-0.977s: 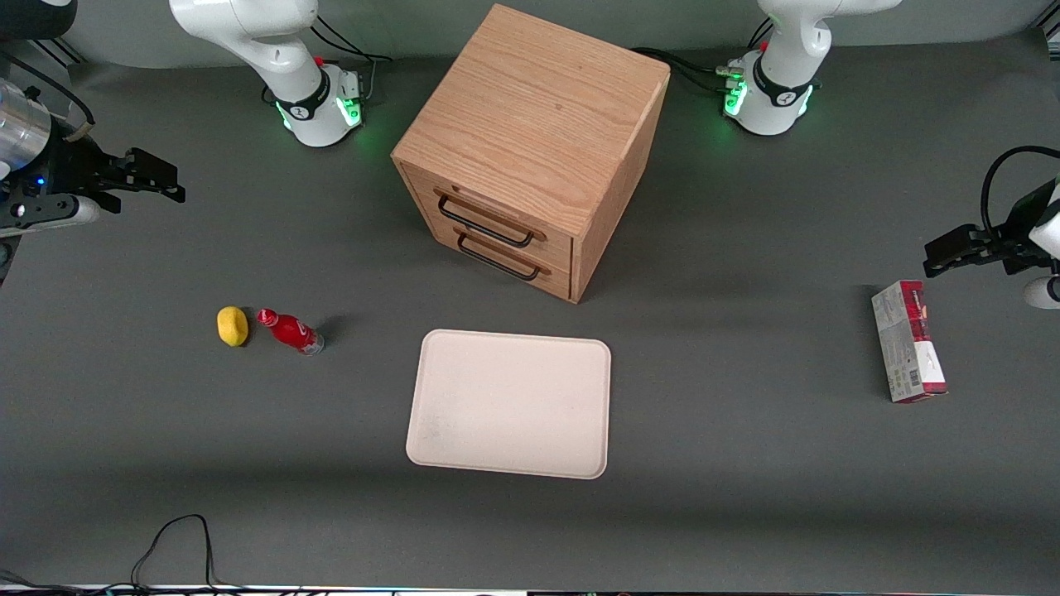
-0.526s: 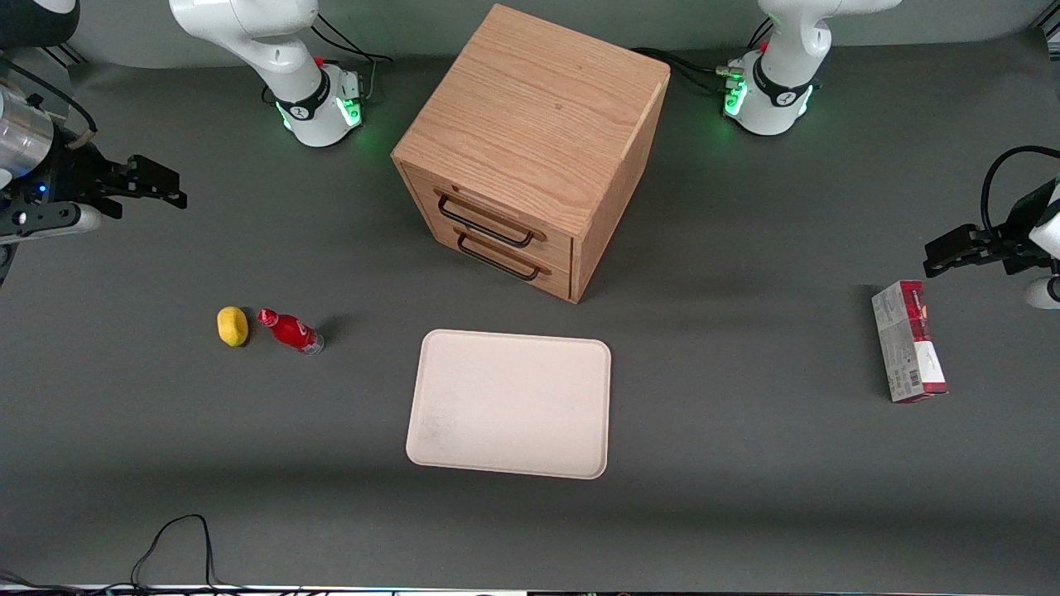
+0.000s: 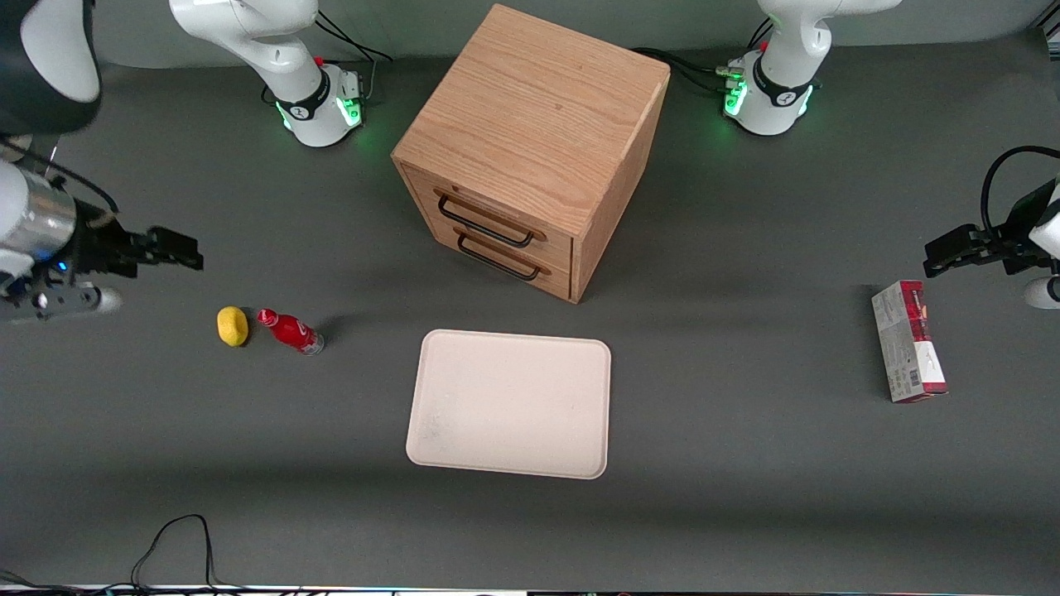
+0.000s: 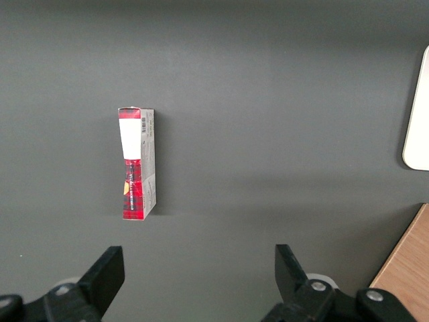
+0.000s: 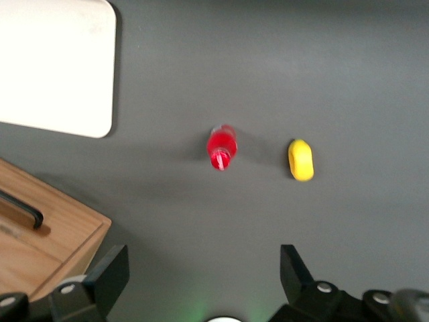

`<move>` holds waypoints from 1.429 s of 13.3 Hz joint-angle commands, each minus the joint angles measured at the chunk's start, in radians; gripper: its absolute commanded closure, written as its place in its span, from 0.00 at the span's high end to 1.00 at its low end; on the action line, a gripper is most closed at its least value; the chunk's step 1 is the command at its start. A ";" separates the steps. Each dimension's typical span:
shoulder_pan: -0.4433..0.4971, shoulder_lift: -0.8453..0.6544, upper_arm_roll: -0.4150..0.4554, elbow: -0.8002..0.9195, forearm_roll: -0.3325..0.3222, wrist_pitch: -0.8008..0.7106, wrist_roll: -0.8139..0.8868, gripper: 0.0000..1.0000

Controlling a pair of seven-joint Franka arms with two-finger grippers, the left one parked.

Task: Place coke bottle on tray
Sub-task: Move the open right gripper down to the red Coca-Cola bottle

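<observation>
Hovering open, hand (image 5: pixel 201 272) shows coke bottle (image 5: pixel 222 147) blurred.

Even, diffuse overhead light; soft shadows fall beside the cabinet (image 3: pixel 530 149) and coke bottle (image 3: pixel 290 331). The right wrist view is motion-blurred. The gripper (image 3: pixel 178 250) hangs above the table's working-arm end, fingers apart.

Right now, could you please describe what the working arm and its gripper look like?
The right arm has glossy white rounded shells with black joint bands and green lights at its base. Black cables trail from it. A silver cuff precedes the gripper, which is matte black with two angular fingers, open.
</observation>
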State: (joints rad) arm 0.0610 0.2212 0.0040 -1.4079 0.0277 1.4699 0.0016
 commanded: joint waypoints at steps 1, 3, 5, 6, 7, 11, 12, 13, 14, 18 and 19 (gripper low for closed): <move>0.000 0.112 0.007 0.147 0.012 -0.056 0.028 1.00; 0.000 0.112 0.007 0.133 0.011 -0.056 0.024 1.00; 0.002 0.106 0.007 0.101 0.009 -0.056 0.018 1.00; 0.000 0.098 0.005 0.081 0.008 -0.054 0.014 1.00; 0.000 0.092 0.005 0.058 0.008 -0.046 0.014 1.00; 0.003 0.003 0.004 -0.208 0.006 0.157 0.012 1.00; 0.005 -0.026 0.005 -0.298 0.005 0.235 0.011 1.00; 0.011 -0.039 0.005 -0.369 -0.006 0.307 0.009 1.00; 0.023 -0.040 0.005 -0.434 -0.032 0.384 0.009 1.00; 0.028 -0.040 0.005 -0.623 -0.051 0.637 0.008 1.00; 0.031 -0.040 0.007 -0.652 -0.066 0.676 0.008 1.00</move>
State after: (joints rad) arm 0.0849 0.2320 0.0100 -1.9650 -0.0082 2.0696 0.0053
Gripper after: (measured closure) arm 0.000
